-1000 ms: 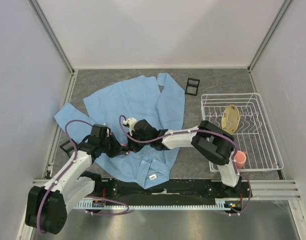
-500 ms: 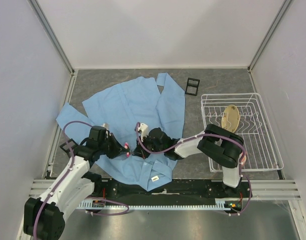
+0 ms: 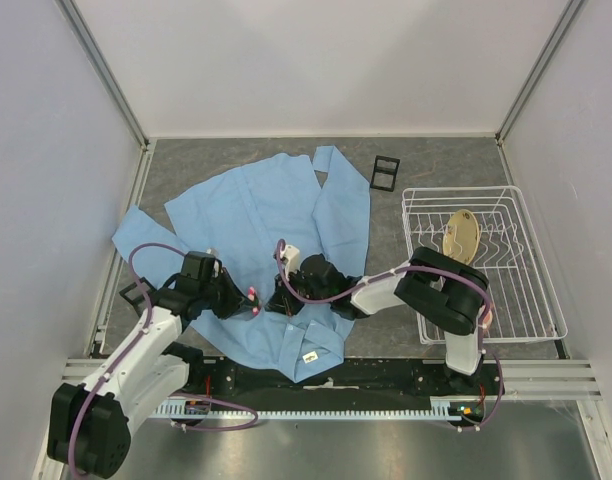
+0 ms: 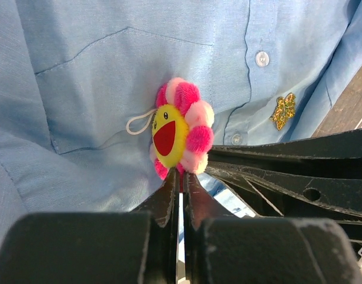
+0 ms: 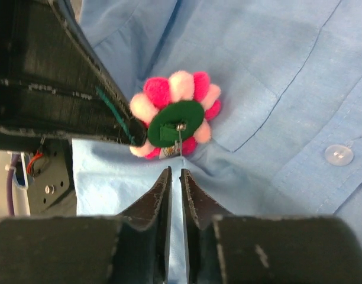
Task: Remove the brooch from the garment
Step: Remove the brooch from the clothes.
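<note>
The brooch (image 4: pixel 178 133) is a pink pom-pom flower with a yellow face. It is held up off the light blue garment (image 3: pixel 271 205), which lies spread on the table. My left gripper (image 4: pixel 181 175) is shut on the brooch's lower edge (image 3: pixel 253 293). From the other side I see its green felt back and metal pin (image 5: pixel 175 122). My right gripper (image 5: pixel 175 171) stands just below that pin, jaws a narrow slit apart, nothing between them. Both grippers meet over the shirt's front (image 3: pixel 277 299).
A small gold emblem (image 4: pixel 284 110) is pinned near the shirt's buttons. A white wire dish rack (image 3: pixel 526 300) at the right holds a tan plate (image 3: pixel 461 236). A pink cup (image 3: pixel 480 316) stands by the right arm. A small black frame (image 3: pixel 384 172) lies behind the shirt.
My right arm swung rightward, away from the brooch. The shirt shifted slightly. The right jaws have parted a little; the left grip is unchanged.
</note>
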Controlling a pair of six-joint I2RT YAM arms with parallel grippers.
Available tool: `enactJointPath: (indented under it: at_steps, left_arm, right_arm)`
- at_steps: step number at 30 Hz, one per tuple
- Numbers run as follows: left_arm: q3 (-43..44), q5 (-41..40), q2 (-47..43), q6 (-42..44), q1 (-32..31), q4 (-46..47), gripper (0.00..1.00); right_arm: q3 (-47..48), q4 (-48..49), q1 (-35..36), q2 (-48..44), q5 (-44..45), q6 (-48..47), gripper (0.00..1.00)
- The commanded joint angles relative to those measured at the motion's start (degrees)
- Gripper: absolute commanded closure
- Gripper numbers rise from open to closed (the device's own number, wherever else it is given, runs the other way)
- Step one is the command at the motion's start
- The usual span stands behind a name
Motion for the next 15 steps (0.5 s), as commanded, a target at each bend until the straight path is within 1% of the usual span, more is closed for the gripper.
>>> enactJointPath:
  at_steps: [1,5,6,8,9,11,12,14,15]
  left_arm:
    - [0.8,-0.4,1.3,-1.8,0.0,-0.1,0.98]
    - [1.6,0.0,2.0,-1.5,0.0,-0.1,0.97]
    - [1.6,-0.1,1.7,-1.5,0.0,-0.1,0.91]
    - [1.5,-0.4,0.4,-1.8,0.0,-0.2,0.83]
    - [1.5,-0.6,-0.2,-2.0,0.0,-0.3,0.75]
    - [1.5,-1.1,-1.3,-2.4,0.0,-0.7,0.69]
    - [1.5,-1.3,-1.7,-2.6,0.0,-0.9,0.65]
    - [1.7,-2.1,-1.8,-2.8,0.0,-1.3,0.61]
    - [1.8,-2.3,-1.6,-2.8,0.0,-1.4,0.52]
  right_arm:
    - [4.7,-4.0,-0.3,0.1,2.7,-0.4,0.80]
    - [6.2,-4.7,-0.3,0.9,2.5,-0.2,0.70]
    - [6.4,-4.8,-0.3,1.0,2.7,-0.2,0.67]
    - [7.2,-5.4,-0.3,1.7,2.4,-0.4,0.67]
    - [7.4,-5.7,-0.3,2.0,2.4,-0.5,0.67]
    - [7.7,-6.1,-0.3,2.4,2.7,-0.5,0.68]
    - [7.8,-6.2,-0.3,2.6,2.7,-0.4,0.69]
    - [7.8,-6.4,-0.3,2.7,2.7,-0.5,0.71]
    - [7.8,-6.5,-0.3,2.8,2.7,-0.5,0.73]
